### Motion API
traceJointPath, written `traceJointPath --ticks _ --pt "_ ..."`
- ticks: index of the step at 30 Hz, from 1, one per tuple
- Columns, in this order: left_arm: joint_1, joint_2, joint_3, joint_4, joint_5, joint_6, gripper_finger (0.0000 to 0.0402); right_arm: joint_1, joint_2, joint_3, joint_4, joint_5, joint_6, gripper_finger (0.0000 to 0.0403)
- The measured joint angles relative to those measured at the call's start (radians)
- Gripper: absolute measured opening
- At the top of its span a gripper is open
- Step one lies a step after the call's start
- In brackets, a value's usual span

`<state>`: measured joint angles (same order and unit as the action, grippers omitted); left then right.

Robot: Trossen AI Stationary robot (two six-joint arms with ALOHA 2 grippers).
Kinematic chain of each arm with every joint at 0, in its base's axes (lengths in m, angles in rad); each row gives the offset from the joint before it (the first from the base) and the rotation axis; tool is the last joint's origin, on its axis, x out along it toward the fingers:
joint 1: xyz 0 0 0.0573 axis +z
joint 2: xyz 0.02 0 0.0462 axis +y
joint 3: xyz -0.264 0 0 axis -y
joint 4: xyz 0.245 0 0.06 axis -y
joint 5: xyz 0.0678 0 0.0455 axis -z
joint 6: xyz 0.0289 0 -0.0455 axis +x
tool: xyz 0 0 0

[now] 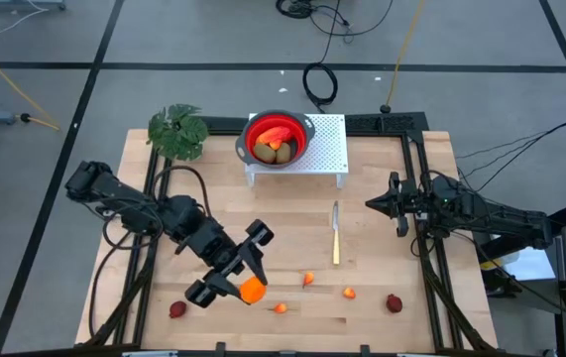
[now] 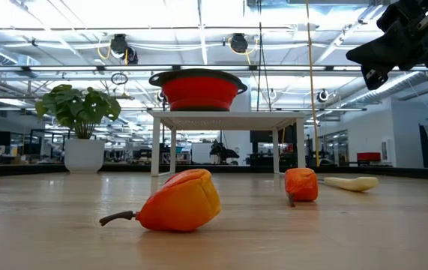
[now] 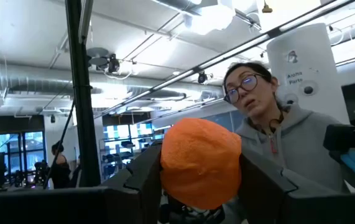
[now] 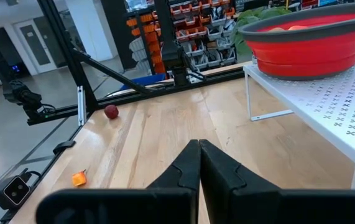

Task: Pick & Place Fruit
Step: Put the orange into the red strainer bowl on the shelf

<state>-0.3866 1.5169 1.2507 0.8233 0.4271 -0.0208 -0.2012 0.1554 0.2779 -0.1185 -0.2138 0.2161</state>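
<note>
Fruit: round, orange, pebbled skin | clamped by left gripper

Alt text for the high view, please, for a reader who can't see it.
From above, the left gripper holds an orange fruit over the wooden table, with five small fruits scattered along the near edge. A red bowl with fruit sits on a white stand; the right gripper waits shut.
</note>
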Motion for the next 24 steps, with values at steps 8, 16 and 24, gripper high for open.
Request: traceJointPath --ticks 8,16,24 --pt "0.000 0.000 0.000 0.025 -0.009 -0.014 0.0166 0.000 0.000 0.000 0.000 0.000 0.000 0.0000" --pt "0.000 0.000 0.000 0.167 -0.009 0.005 0.0166 0.000 0.000 0.000 0.000 0.002 0.000 0.0000" --pt "0.000 0.000 0.000 0.350 -0.085 0.008 0.0166 0.000 0.000 0.000 0.000 0.003 0.000 0.0000"
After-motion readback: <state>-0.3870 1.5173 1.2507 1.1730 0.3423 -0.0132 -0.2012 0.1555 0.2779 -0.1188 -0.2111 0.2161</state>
